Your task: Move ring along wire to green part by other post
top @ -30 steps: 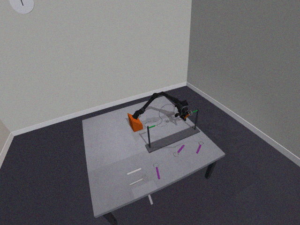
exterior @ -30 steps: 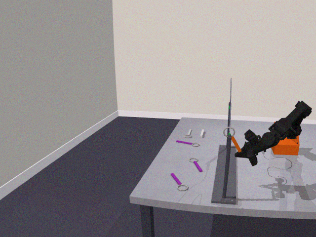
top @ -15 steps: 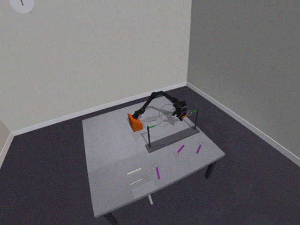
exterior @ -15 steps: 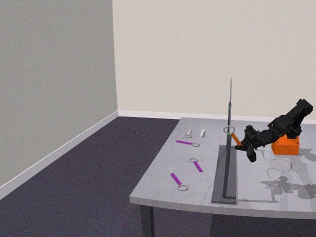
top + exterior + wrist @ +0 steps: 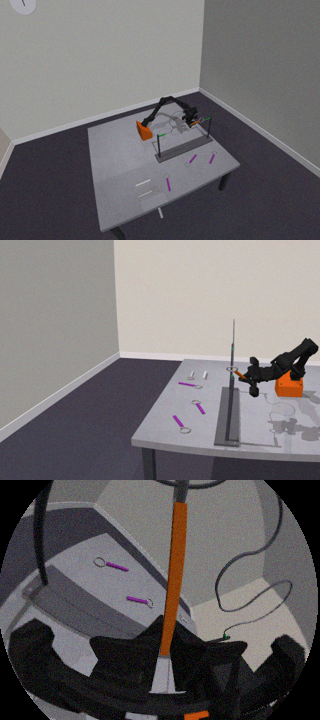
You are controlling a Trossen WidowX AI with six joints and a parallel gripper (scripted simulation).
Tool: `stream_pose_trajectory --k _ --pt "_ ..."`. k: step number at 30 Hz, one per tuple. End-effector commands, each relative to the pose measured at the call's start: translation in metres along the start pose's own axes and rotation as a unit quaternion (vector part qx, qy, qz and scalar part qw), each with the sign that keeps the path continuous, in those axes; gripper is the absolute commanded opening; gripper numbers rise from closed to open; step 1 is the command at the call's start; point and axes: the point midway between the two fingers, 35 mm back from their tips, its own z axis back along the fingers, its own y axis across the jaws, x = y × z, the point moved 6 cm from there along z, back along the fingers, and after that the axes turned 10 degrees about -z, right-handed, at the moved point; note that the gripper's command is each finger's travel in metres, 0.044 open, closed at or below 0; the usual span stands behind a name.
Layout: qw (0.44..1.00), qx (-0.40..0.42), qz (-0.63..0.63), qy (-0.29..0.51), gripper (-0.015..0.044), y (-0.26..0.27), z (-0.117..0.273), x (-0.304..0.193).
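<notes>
The ring (image 5: 198, 120) (image 5: 227, 368) (image 5: 197, 487) is at the inner end of the right green part (image 5: 207, 118), near the right post (image 5: 209, 129) (image 5: 229, 410) (image 5: 40, 535). It looks tilted almost flat in the exterior view. Whether it touches the thin grey wire (image 5: 170, 120) (image 5: 218, 587) cannot be told. My gripper (image 5: 190, 125) (image 5: 245, 379) (image 5: 164, 618) is shut on the orange handle (image 5: 195, 123) (image 5: 240, 374) (image 5: 176, 575), near the end away from the ring. The other green part (image 5: 162, 135) (image 5: 226, 637) is by the left post (image 5: 158, 145).
The grey wire loops and bends between the posts, above their dark base (image 5: 184, 149) (image 5: 222, 420). Purple-handled rings lie on the table in front, one handle (image 5: 192, 158) near the base. White pieces, such as a bar (image 5: 143, 182), lie near the front left.
</notes>
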Motion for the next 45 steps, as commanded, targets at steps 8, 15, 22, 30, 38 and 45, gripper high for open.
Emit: stream_pose_trajectory --k 8,15,22,30,38,45 --pt "0.991 -0.065 0.118 -0.009 -0.015 -0.031 0.003 0.007" --pt "0.976 -0.105 0.192 -0.015 -0.015 -0.049 0.007 0.017" --pt "0.955 -0.141 0.26 -0.02 -0.015 -0.064 0.012 0.029" --pt "0.938 -0.164 0.305 -0.023 -0.015 -0.073 0.017 0.038" --pt "0.923 -0.182 0.339 -0.025 -0.015 -0.08 0.021 0.047" --pt "0.914 -0.191 0.358 -0.025 -0.015 -0.084 0.025 0.055"
